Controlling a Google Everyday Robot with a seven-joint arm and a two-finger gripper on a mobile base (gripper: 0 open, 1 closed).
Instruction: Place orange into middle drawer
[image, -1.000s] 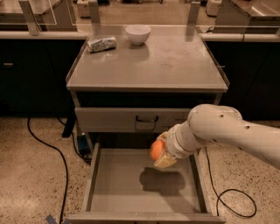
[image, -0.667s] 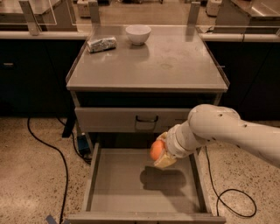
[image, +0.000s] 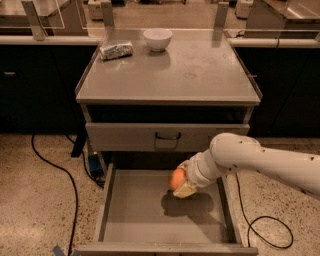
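The gripper (image: 182, 186) is closed on the orange (image: 176, 178) and holds it in the air above the open drawer (image: 132, 212), right of its centre, w/ a shadow on the drawer bottom. A bowl (image: 157, 39) & a packet (image: 116, 50) sit on the top (image: 200, 75), well behind the drawer.

White robot arm (image: 260, 161) reaches in from the right; its pale 2-finger gripper (image: 183, 185), low centre, clasps a round orange fruit (image: 176, 178).
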